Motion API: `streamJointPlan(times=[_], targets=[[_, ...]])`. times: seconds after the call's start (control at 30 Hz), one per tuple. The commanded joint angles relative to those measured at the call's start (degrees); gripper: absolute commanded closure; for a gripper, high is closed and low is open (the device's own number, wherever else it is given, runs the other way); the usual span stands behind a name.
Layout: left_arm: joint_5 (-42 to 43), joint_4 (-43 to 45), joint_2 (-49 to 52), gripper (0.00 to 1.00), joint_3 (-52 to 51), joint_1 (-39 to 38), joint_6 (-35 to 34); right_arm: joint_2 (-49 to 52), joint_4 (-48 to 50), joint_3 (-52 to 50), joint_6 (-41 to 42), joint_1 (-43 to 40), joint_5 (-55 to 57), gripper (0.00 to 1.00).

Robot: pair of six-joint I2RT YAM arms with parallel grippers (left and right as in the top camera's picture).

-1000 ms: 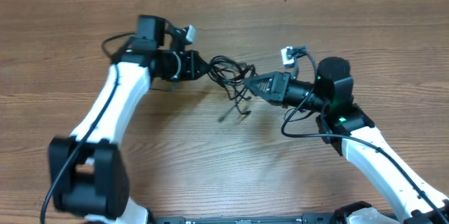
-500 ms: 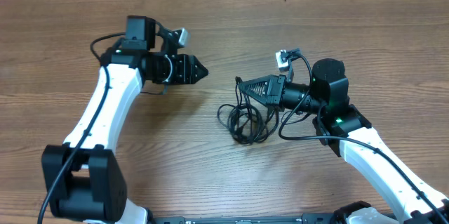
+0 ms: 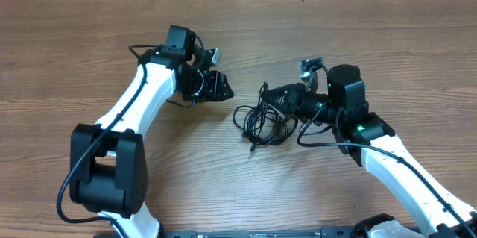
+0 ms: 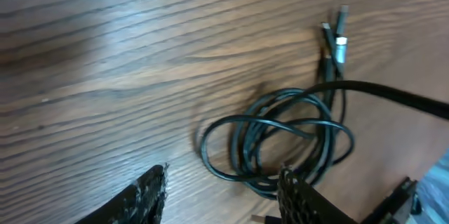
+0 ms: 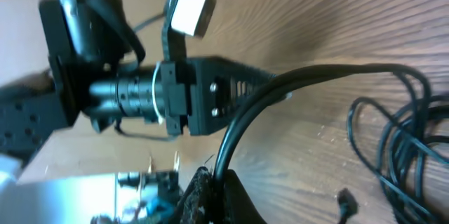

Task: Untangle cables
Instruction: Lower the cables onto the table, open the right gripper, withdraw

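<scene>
The cables [image 3: 261,122] lie on the wooden counter [image 3: 387,36] as one loose bundle of thin black loops. The bundle is between the two arms and nearer to the right one.

The left tool [image 3: 223,89] is just beside the bundle, on its left side. In the left wrist view its fingers [image 4: 144,196] stand clearly apart and hold nothing; bare wood and the near edge of the loops show between them. Neither finger touches that edge. Past the loops, two plugs [image 4: 339,38] lie close together on the wood, and one of them has a silvery tip.

The right tool [image 3: 267,95] is pressed together on more than one strand [image 5: 295,83] of the cables. In the right wrist view these strands come out from the closed fingertips [image 5: 200,189] and curve up and to the right, toward the other loops. A small dark connector [image 5: 344,197] lies on the counter below those loops.
</scene>
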Motion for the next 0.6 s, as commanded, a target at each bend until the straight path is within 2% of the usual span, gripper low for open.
streamJointPlan(times=[0.0,0.13,0.2,0.37,0.47,0.57], targets=[[-3.19,-0.46,0.63,0.49,0.57,0.83,-3.21,0.52,0.68,1.73,5.4,-0.94,7.61,0.96],[-8.41,-2.1,0.63,0.51,0.57,1.57,-7.13,0.68,0.52,1.66,6.12,-0.96,21.73,0.96],[-8.46,-3.08,0.63,0.5,0.57,1.99,-7.26,1.4,0.7,1.66,6.8,-0.96,29.83,0.96],[-8.5,-4.76,0.63,0.5,0.57,2.08,-7.06,5.53,5.09,1.66,7.3,-1.11,36.52,0.96],[-8.5,-5.42,0.63,0.51,0.57,2.08,-7.06,8.52,7.67,1.68,15.82,-2.29,36.92,0.96],[-8.5,-5.7,0.63,0.5,0.57,2.08,-7.06,10.56,8.5,1.68,31.04,-4.57,34.95,0.95]])
